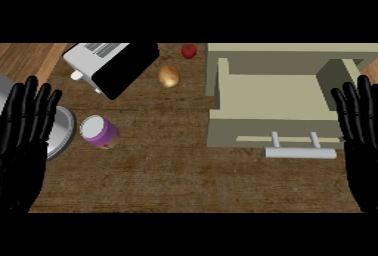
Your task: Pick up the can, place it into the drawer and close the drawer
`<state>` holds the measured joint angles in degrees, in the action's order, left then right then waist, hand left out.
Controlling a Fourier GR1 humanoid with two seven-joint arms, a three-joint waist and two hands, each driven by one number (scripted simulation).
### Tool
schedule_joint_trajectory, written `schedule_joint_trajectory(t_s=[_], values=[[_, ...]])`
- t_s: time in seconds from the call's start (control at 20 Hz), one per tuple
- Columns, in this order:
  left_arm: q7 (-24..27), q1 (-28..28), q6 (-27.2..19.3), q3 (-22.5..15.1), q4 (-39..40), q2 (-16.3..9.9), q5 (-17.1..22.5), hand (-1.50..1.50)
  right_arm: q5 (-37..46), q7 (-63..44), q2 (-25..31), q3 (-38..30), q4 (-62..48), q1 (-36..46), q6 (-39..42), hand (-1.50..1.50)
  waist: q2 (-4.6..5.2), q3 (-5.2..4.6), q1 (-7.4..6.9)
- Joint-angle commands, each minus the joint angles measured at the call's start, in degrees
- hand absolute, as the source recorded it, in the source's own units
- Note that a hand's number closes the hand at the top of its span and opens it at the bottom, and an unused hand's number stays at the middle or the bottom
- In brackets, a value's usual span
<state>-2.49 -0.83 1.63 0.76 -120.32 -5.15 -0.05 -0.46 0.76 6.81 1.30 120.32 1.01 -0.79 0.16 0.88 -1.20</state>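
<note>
- Brown wood-grain counter (184, 180) fills the head view, with lighter plank flooring showing at the top left corner.
- Progress: 0 of the 3 steps appear done. Pickup, placement and closing all remain, judged from how things lie.
- Can (99, 131): stands upright on the counter at the left, just beside the rim of a grey metal pot (65, 131). Nothing grips it.
- Can appearance: purple body, pale whitish lid facing up, a small red mark low on its side. Short and round; likely easy to wrap a hand round from the side.
- Drawer (273, 95): pulled open at the right, beige, its inner floor bare, its front panel carrying a pale bar handle (300, 152) on 2 posts. It lies well apart from the can.
- Left hand (28, 125): at the left edge, fingers straight and pointing up, holding nothing, resting. It partly overlaps the pot.
- Right hand (360, 125): at the right edge, fingers straight, holding nothing, beside the drawer's right wall.
- Other items: a toaster (111, 62) at top left, a brownish potato (169, 76) and a small red fruit (189, 50) beyond the can. None blocks the path from can to drawer.
- Judgement: the left hand sits nearer the can and seems the natural one to take it.
</note>
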Motion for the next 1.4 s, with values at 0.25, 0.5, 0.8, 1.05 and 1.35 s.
schedule_joint_trajectory(t_s=[0.25,0.5,0.8,1.05,1.35], values=[[3.0,-6.9,12.2,15.3,10.5,-10.1,18.9,-1.50,-2.1,0.7,-1.2,0.9,0.3,-3.8,2.3,-1.50,-0.14,-0.90,1.58],[-11.3,2.9,9.7,14.1,10.1,-11.9,14.9,-1.50,1.0,-10.3,-2.1,-4.1,-1.2,-9.2,-5.2,-1.50,-0.27,-0.88,1.48],[-16.8,3.6,10.7,17.9,5.0,-13.5,19.1,-1.50,-7.5,-9.8,1.1,-11.5,3.9,-16.4,1.4,-1.50,-0.30,-0.86,1.41],[-16.0,5.8,15.8,24.5,5.9,-16.4,25.5,-1.50,-12.8,-7.0,2.8,-17.8,0.7,-17.6,5.6,-1.50,-0.29,-0.86,1.30],[-22.6,4.4,12.0,24.7,3.1,-13.8,27.0,-1.50,-12.9,-6.6,0.9,-18.6,2.3,-19.2,8.0,-1.50,-0.23,-0.87,1.32]])
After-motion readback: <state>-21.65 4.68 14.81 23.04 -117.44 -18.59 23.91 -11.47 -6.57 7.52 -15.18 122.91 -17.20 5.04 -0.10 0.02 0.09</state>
